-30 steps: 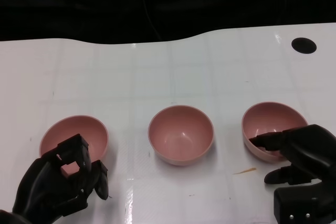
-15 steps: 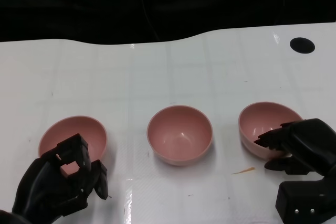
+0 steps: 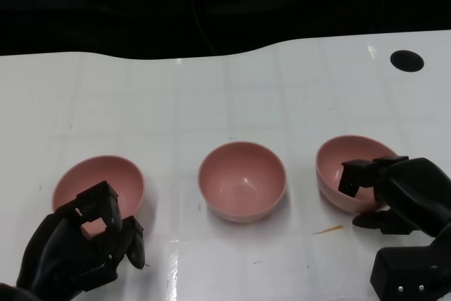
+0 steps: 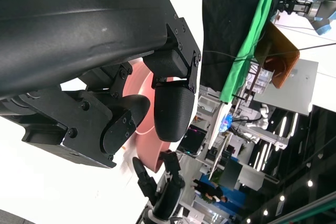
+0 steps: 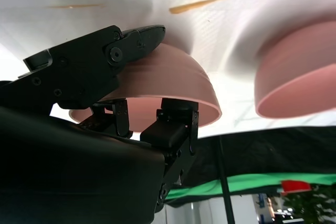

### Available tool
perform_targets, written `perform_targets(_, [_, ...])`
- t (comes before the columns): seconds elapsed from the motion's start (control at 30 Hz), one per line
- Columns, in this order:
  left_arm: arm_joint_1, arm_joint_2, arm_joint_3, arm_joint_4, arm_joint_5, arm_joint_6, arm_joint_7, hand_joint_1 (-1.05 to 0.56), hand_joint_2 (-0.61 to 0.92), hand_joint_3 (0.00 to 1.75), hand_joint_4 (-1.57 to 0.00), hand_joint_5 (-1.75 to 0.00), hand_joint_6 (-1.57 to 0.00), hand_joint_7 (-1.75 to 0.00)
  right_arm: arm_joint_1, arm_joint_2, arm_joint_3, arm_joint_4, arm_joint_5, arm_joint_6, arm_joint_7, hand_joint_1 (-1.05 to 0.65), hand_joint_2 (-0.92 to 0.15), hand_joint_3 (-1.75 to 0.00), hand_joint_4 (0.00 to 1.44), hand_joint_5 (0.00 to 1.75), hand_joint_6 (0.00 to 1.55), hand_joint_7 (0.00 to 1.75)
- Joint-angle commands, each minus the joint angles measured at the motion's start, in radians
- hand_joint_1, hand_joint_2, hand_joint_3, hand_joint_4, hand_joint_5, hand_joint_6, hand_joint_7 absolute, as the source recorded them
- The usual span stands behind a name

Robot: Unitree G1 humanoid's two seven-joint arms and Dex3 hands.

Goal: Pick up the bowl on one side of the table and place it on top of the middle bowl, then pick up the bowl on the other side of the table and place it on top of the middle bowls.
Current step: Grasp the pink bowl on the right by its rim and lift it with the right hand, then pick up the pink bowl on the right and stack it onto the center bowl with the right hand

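Three pink bowls stand in a row on the white table [image 3: 211, 96]. The middle bowl [image 3: 242, 180] sits upright and untouched. My right hand [image 3: 405, 195] grips the right bowl [image 3: 342, 167] by its near-right rim. In the right wrist view the fingers [image 5: 176, 129] hook inside the rim of that bowl [image 5: 163, 77] and the thumb [image 5: 94, 56] presses its outer wall, with the middle bowl [image 5: 299, 72] beyond. The left bowl [image 3: 95, 177] stands just beyond my left hand [image 3: 81, 248], whose fingers are curled in around nothing. The left wrist view shows that hand [image 4: 94, 51] with the pink bowl [image 4: 144, 98] behind its fingers.
A thin orange scrap [image 3: 328, 230] lies on the table in front of the right bowl. A round black hole [image 3: 407, 60] marks the far right of the table. The table's curved back edge [image 3: 211, 54] meets a dark background.
My right hand's fingers have closed over the right bowl's rim, and the bowl has shifted a little left toward the middle bowl. The left hand and the other bowls have not moved.
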Motion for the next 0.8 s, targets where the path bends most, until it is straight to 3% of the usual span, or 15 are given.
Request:
perform_targets(0.03, [-0.003,0.01,0.007,0.004,0.009,-0.008,0.007,-0.02,0.63,1.15,-0.83,-1.75,-0.74,-1.63,0.008,-0.033,-0.022,-0.043,0.002,-0.003,-0.003,-0.11,-0.92,-0.34,0.75,1.75,0.6,1.7])
perform_targets(0.13, [-0.002,0.009,0.006,0.007,0.009,-0.013,0.003,-0.03,0.63,1.14,-0.83,-1.75,-0.74,-1.62,0.006,-0.04,-0.032,-0.066,0.009,-0.013,-0.002,-0.11,-0.92,-0.32,0.74,1.75,0.69,1.53])
perform_targets(0.3, [-0.002,0.007,0.004,0.005,0.013,-0.02,0.005,-0.02,0.64,1.14,-0.82,-1.75,-0.74,-1.62,0.013,-0.046,-0.052,-0.12,0.007,0.001,0.013,-0.1,-0.92,-0.34,0.76,1.75,0.64,1.65])
perform_targets(0.8, [-0.016,0.001,0.007,0.036,0.008,-0.04,-0.015,-0.01,0.64,1.15,-0.83,-1.75,-0.75,-1.64,0.008,-0.075,-0.079,-0.3,0.012,-0.013,0.118,-0.12,-0.88,-0.37,0.77,1.75,0.61,1.69])
